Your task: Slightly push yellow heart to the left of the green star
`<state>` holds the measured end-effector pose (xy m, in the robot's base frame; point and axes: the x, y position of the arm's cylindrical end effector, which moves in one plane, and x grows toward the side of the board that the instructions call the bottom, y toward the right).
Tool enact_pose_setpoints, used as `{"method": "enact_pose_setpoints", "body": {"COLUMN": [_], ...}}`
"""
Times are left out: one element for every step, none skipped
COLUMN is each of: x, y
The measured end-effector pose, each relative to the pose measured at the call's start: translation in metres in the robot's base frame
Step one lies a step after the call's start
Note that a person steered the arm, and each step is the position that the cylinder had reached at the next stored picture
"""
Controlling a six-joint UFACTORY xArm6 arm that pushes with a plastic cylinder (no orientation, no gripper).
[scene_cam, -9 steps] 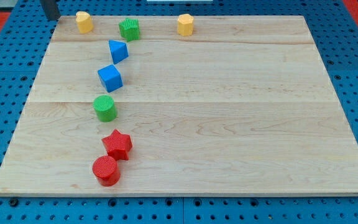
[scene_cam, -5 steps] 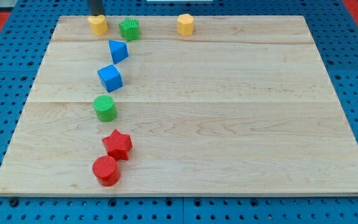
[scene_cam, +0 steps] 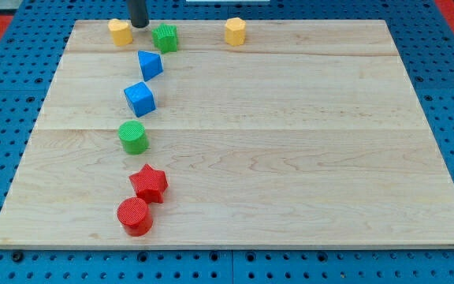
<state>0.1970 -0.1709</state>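
Observation:
The yellow heart (scene_cam: 120, 31) lies at the top left of the wooden board (scene_cam: 290, 142), just left of the green star (scene_cam: 165, 37). My tip (scene_cam: 139, 24) stands between the two, at the board's top edge, a little right of the heart and left of the star. The rod rises out of the view's top.
A yellow hexagon-like block (scene_cam: 236, 31) sits at the top middle. A blue triangle (scene_cam: 150, 64), a blue cube (scene_cam: 140, 99), a green cylinder (scene_cam: 133, 137), a red star (scene_cam: 149, 183) and a red cylinder (scene_cam: 135, 216) run down the left side.
My tip has moved right along the top edge, from the far left past the heart. The yellow heart has shifted right, closer to the green star.

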Motion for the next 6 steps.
{"method": "enact_pose_setpoints", "body": {"x": [0.01, 0.021, 0.035, 0.028, 0.064, 0.101], "y": [-0.008, -0.014, -0.039, -0.016, 0.007, -0.024]}}
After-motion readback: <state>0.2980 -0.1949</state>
